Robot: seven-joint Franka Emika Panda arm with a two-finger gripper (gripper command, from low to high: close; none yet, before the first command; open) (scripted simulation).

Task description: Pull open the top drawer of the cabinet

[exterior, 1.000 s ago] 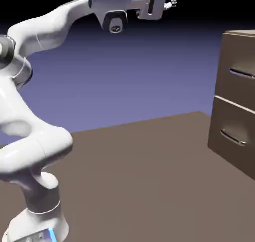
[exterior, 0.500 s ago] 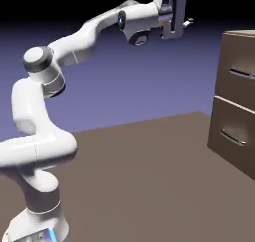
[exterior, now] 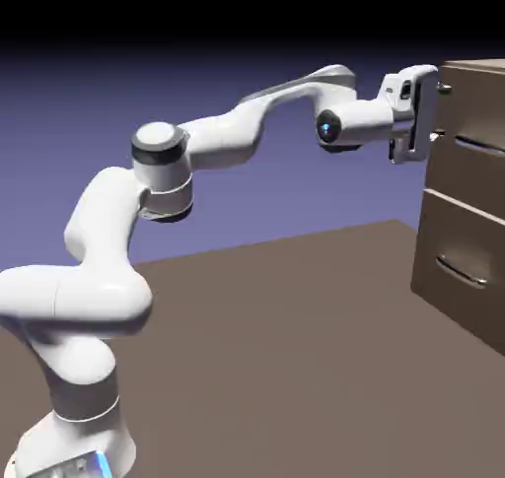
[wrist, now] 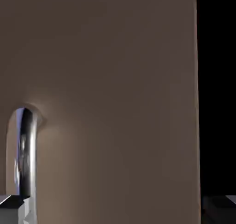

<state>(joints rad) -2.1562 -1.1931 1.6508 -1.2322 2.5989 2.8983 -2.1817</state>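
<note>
Progress is early: your arm [exterior: 237, 136] reaches rightward, and its fingers [exterior: 441, 109] hang just before the top drawer [exterior: 473, 131], which is still shut in the cabinet [exterior: 464, 249] at the exterior view's right. Fingers are spread, empty. Only the hand view shows the silver handle [wrist: 25, 149] off by one fingertip [wrist: 14, 209].

Side-on from beside the white jointed robot arm [exterior: 148, 210], the fixed exterior view faces across the brown table [exterior: 296, 368] toward the tall matte-brown cabinet [exterior: 473, 269], cut off at the right edge, and stands well back. The hand view rides the hand, pressed close against the flat brown upper drawer front [wrist: 115, 89], rolled so its thin silver bar handle [wrist: 25, 154] runs vertically. Both views share that drawer front [exterior: 473, 131].
</note>
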